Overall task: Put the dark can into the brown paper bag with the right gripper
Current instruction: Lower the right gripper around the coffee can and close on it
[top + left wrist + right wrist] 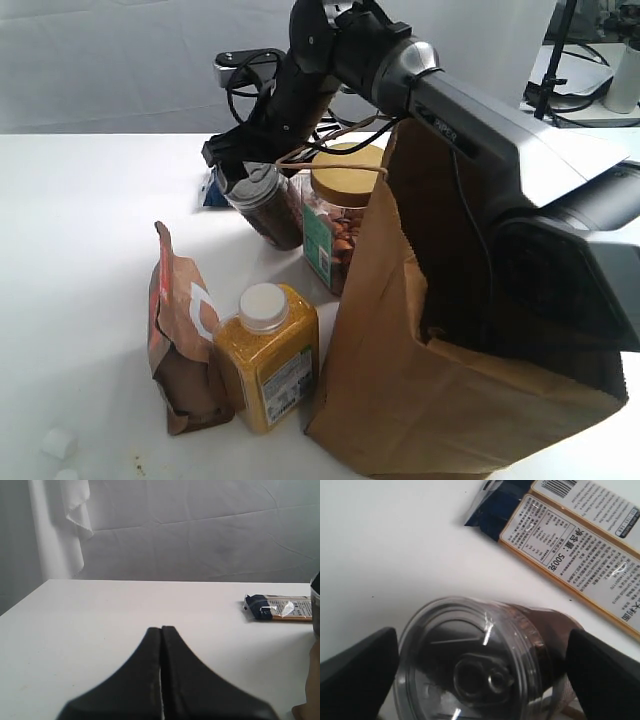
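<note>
We see the right end effector [243, 172] closed on the dark can [270, 210], gripping it at the lid end. In the right wrist view, one black finger [355, 675] sits on each side of the can. The silver pull-tab lid [470, 675] faces the camera.

The can is tilted. In the exterior view its long axis runs from the lid at upper left to the base at lower right. The lid points up and away from the brown paper bag [440, 340], and the base points down toward the nut jar [335, 235]. We cannot tell whether the base touches the table [100, 250] or the jar.

The can is outside the bag, with the nut jar between the two. The jar stands upright against the bag's left side. The bag stands open at the top, and the right arm passes across its mouth.

In front of the can, a foil pouch [180, 330] and a yellow bottle [268, 355] stand side by side, just left of the bag. A flat packet [570, 545] lies on the table beyond the can.

The left end effector [161, 670] has its jaws pressed together with nothing between them. It sits above bare table, well apart from the can.
</note>
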Tool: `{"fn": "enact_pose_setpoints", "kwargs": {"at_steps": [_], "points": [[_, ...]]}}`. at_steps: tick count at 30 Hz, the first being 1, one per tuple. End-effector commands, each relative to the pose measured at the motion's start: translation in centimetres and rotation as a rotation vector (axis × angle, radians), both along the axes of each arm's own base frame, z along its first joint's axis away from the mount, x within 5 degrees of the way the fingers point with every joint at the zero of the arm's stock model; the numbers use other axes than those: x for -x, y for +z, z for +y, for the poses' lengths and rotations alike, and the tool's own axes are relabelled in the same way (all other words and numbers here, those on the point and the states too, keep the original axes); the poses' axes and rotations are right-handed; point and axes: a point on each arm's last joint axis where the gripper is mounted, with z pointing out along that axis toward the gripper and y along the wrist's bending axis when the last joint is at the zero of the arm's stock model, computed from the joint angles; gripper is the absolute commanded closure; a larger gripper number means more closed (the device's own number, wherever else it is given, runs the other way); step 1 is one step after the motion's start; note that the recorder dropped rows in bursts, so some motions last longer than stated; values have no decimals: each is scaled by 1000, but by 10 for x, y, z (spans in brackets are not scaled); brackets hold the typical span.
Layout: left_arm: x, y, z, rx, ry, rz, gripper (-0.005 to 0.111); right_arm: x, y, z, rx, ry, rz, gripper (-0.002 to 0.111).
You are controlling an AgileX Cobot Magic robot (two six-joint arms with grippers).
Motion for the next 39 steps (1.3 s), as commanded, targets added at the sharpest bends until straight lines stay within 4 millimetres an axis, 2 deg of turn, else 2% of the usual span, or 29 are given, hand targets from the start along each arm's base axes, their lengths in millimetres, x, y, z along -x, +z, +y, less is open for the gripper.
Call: {"fn": "enact_pose_setpoints", "kwargs": {"at_steps": [1, 11, 19, 28, 31, 35, 39], "points": [[0, -1, 0, 1, -5, -5, 107, -7, -11, -11, 109, -28, -20, 26], [0, -1, 0, 1, -5, -5, 107, -9, 36, -24, 61, -71, -93, 26], [0, -1, 0, 1, -5, -5, 107, -10, 37, -25, 66, -59, -105, 24], [0, -1, 0, 1, -5, -5, 107, -15, 37, -29, 122, -47, -171, 12], [0, -1, 0, 1, -5, -5, 107, -16, 29, -28, 134, -46, -161, 12], [0, -1, 0, 1, -5, -5, 107, -19, 2, -24, 171, -42, -128, 12], [0, -1, 0, 1, -5, -5, 107, -22, -15, -19, 160, -42, -116, 12]]}}
